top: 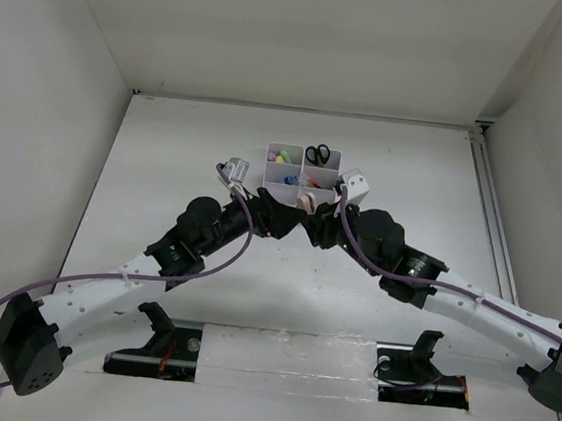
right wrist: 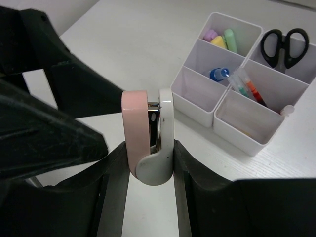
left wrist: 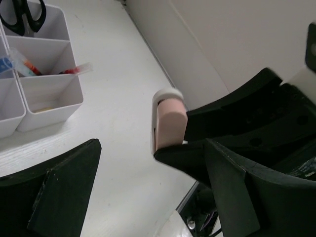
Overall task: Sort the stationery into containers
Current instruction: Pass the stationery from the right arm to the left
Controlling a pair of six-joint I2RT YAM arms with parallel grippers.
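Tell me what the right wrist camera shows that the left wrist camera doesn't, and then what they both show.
Only the right wrist: purple, yellow and green highlighter sticks, and both fingers of the right gripper pinching the pink and white stapler. Only the left wrist: the bulky black housing behind that gripper. Both: the stapler, the white plastic organizer block of square compartments, the black-handled scissors and the thin pens.

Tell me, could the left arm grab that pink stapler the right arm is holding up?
Probably yes. Half of the stapler sticks out clear of the right gripper, and the left gripper faces it close by, jaws open, with nothing between them.
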